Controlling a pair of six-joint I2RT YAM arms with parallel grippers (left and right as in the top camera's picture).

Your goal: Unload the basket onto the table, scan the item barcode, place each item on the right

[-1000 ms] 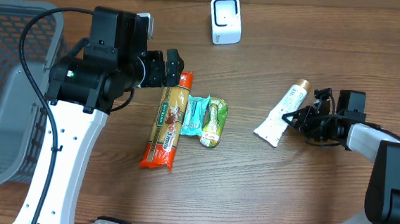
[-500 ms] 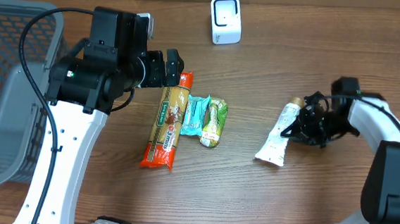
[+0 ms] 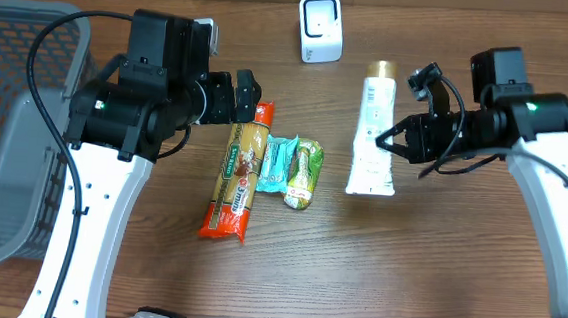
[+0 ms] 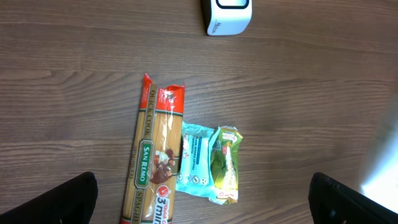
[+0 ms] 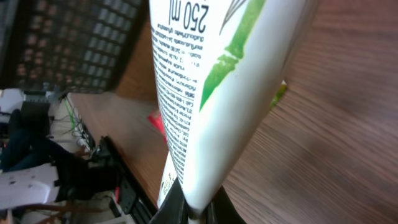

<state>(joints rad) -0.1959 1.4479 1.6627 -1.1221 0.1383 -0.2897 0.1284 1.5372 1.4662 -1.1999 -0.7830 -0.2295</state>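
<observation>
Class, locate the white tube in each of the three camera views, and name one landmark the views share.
Overhead: white tube right of centre, in the right gripper.
Left wrist: not clearly in it; only a pale blur at the right edge.
Right wrist: the tube fills the middle, top to bottom.
Landmark: spaghetti packet, in overhead and left wrist.

Bright even light, soft shadows, right wrist view: tube [image 5: 205, 93] v. close, bkgd blurry

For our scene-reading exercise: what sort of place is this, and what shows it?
Probably a mock shop checkout in a lab: a white scanner stands on the wooden table, a spaghetti pack lies nearby, and a mesh basket sits at one edge.
</observation>
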